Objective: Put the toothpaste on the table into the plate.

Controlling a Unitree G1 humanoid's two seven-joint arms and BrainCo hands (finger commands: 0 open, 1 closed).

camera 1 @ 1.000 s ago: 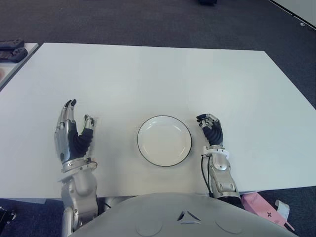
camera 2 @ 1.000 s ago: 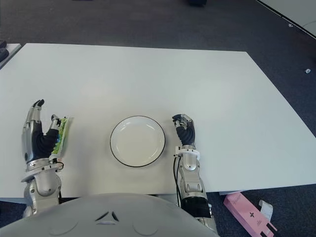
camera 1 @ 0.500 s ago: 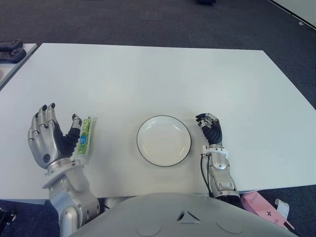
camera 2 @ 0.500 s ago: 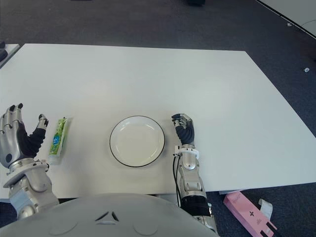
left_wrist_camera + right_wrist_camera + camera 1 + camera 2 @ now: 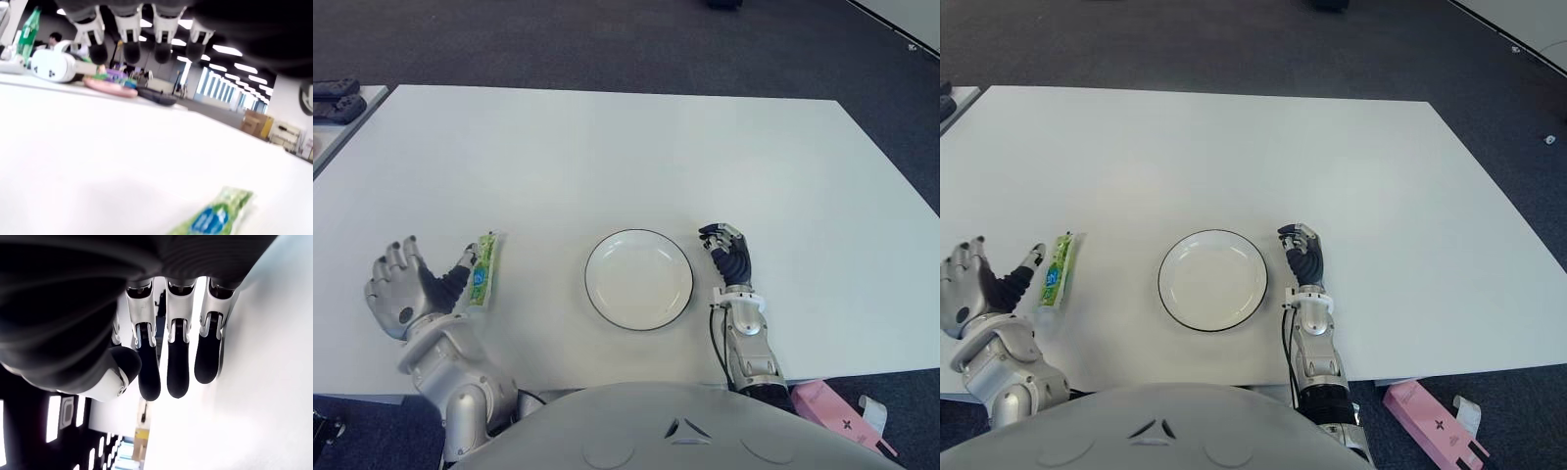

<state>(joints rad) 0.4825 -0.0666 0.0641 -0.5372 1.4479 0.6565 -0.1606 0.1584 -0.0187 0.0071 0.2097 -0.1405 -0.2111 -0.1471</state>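
Reach step: left hand (image 5: 406, 299), fingers spread, empty, positioned lower left beside green plastic toothpaste tube (image 5: 483, 270) on white surface (image 5: 626, 147). Grasp needed next, then carry to white round black-rimmed plate (image 5: 638, 279), centre frame. Right hand (image 5: 728, 257) curled, empty, seen right of plate.

Office, ceiling light panels (image 5: 230, 49), dark carpet (image 5: 607, 44)

My left hand (image 5: 406, 297) sits at the lower left of the head view, palm turned down, fingers (image 5: 395, 257) spread and relaxed with nothing in them, forearm angling down toward my torso. My right hand (image 5: 731, 257) shows right of centre, low in the frame, its fingers (image 5: 177, 362) curled in loosely and holding nothing, forearm running straight down.
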